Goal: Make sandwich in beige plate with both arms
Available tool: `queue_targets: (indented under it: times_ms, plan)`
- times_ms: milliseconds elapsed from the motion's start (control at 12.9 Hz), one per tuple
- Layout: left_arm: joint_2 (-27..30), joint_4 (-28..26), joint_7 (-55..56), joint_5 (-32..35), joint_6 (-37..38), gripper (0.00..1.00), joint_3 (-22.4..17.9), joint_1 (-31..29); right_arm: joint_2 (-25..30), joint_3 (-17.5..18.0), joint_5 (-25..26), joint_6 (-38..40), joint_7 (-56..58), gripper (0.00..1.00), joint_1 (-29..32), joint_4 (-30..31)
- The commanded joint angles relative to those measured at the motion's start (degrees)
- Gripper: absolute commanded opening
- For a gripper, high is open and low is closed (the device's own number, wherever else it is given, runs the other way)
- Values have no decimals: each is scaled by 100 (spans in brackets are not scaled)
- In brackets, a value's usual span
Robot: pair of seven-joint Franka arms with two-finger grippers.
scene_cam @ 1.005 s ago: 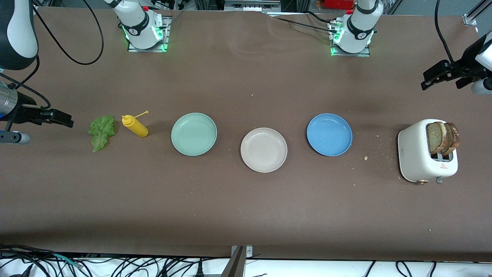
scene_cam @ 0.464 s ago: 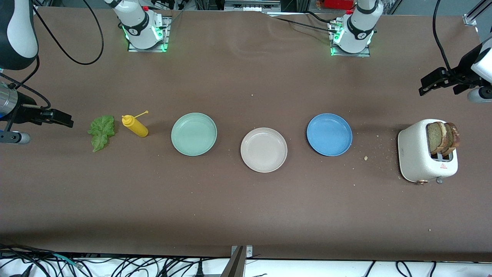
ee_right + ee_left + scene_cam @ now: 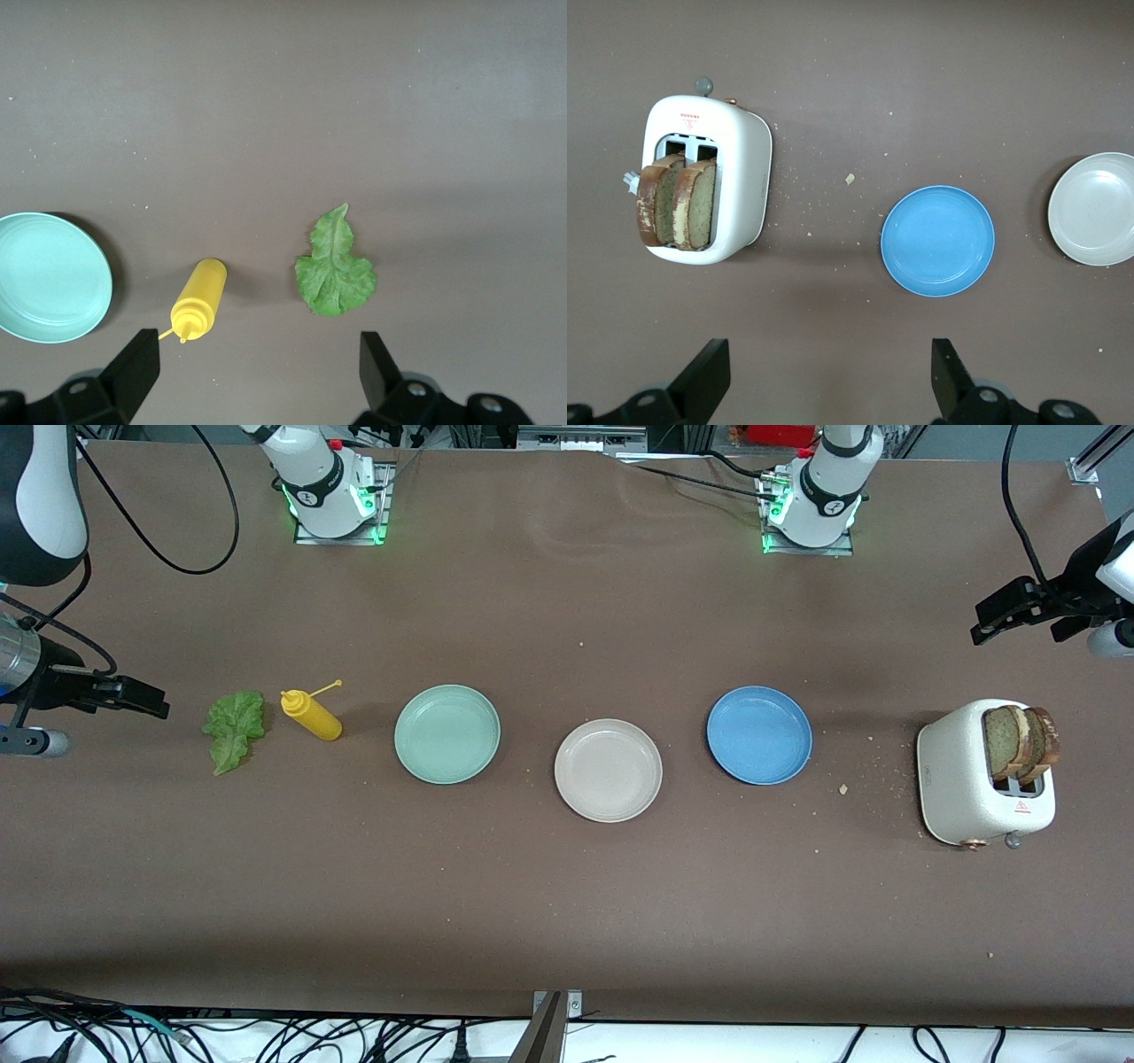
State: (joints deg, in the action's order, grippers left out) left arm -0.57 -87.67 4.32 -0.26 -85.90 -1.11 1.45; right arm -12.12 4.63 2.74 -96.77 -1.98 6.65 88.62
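The left gripper – fingers spread wide – has edged back toward its table end, above the toaster holding the bread slices. The right gripper waits open by the lettuce leaf; the beige plate sits empty mid-table.

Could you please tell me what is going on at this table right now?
Nothing is being handled yet. The round pale beige plate sits bare between a mint-green plate and a blue plate. Two brown bread slices stand in the white toaster. The left claw hangs open above the table near it; the right claw, also open, is above the ruffled green lettuce leaf and yellow squeeze bottle.
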Motion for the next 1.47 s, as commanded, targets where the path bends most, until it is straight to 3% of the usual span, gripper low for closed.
queue_targets:
  times_ms: [0, 1391]
  plan:
    - [-92, 163, -45, -9, 56, 100, 23, 4, 122, 3, -55, -52, -4, 100, 47, 147]
    - [-128, 163, -81, 0, 39, 100, 14, -31, 113, 11, -169, -52, 48, 100, 187, 147]
